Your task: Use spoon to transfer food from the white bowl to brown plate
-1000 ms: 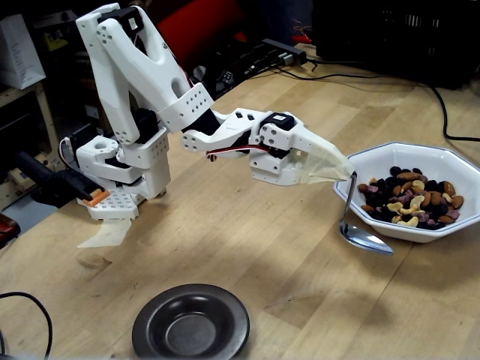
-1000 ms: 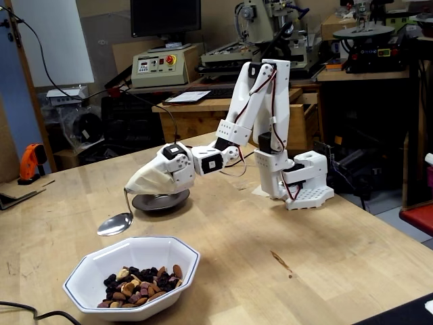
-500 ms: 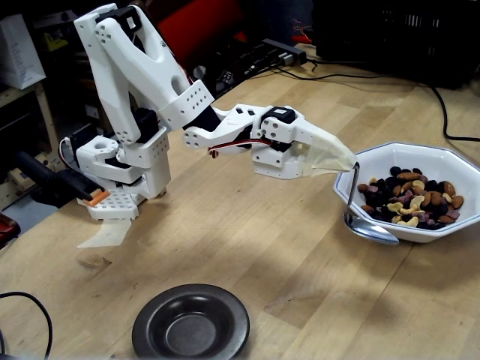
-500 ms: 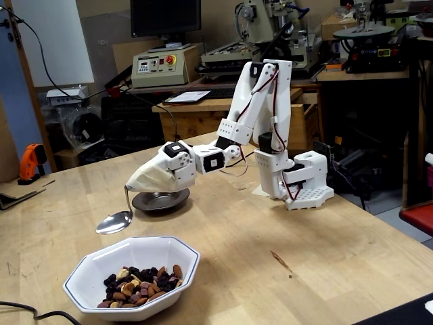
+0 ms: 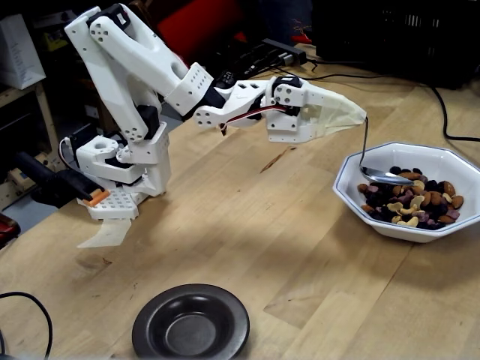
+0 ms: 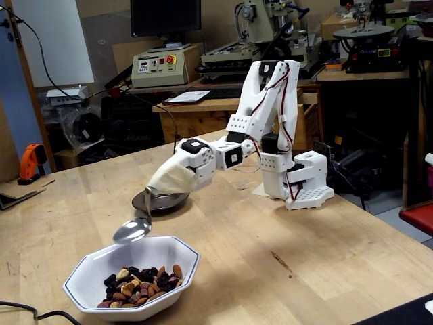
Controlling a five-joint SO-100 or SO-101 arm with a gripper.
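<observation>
Holding the spoon by its handle, the gripper reaches right; its fingers are wrapped in masking tape. Spoon tip hangs over the bowl, above the food. Plate sits empty near the front edge.

Other fixed view: gripper, spoon above bowl rim, food inside, plate behind the gripper.

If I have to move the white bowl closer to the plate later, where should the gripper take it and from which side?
Grip the white bowl by its rim, one finger inside and one outside. A flat section of the octagonal wall on the arm's side looks best: it is bare there, since the food lies across the middle. Come down from above. The gripper would first have to set down the spoon.
</observation>
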